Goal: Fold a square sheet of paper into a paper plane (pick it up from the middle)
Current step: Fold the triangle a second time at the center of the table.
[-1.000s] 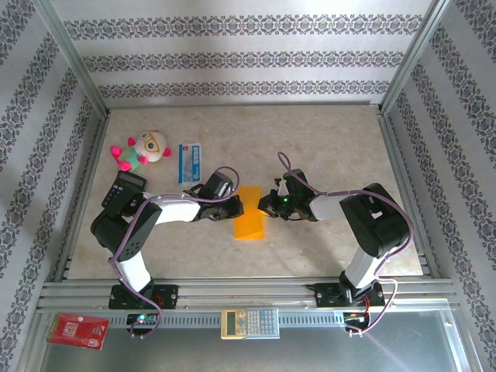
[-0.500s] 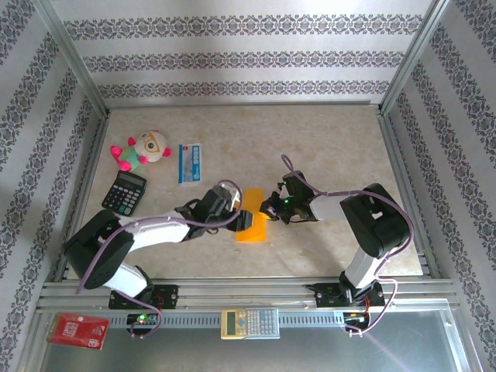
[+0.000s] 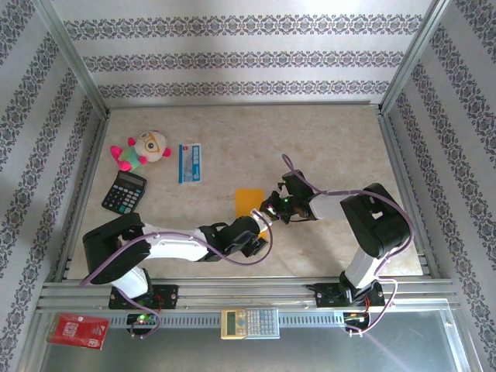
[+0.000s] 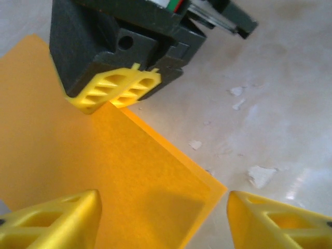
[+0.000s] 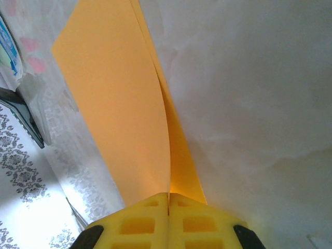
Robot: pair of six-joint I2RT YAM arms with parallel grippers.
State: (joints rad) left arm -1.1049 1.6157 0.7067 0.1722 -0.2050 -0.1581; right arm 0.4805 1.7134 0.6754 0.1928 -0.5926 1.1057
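Note:
The square sheet of paper lies mid-table, folded double into an orange-yellow rectangle. In the right wrist view its two layers run out from my right gripper, which is shut on the paper's edge. That gripper sits at the sheet's right side, and its yellow fingertips press together on the paper. My left gripper stands open at the sheet's near end, one finger over the paper and one beyond its corner. It covers the near end from above.
A black calculator, a plush toy and a blue-and-white packet lie at the back left. A red card and a beige calculator rest on the front rail. Metal frame rails border the table.
My left gripper opened and swung from the sheet's left side round to its near end. The right gripper stayed shut on the paper's edge.

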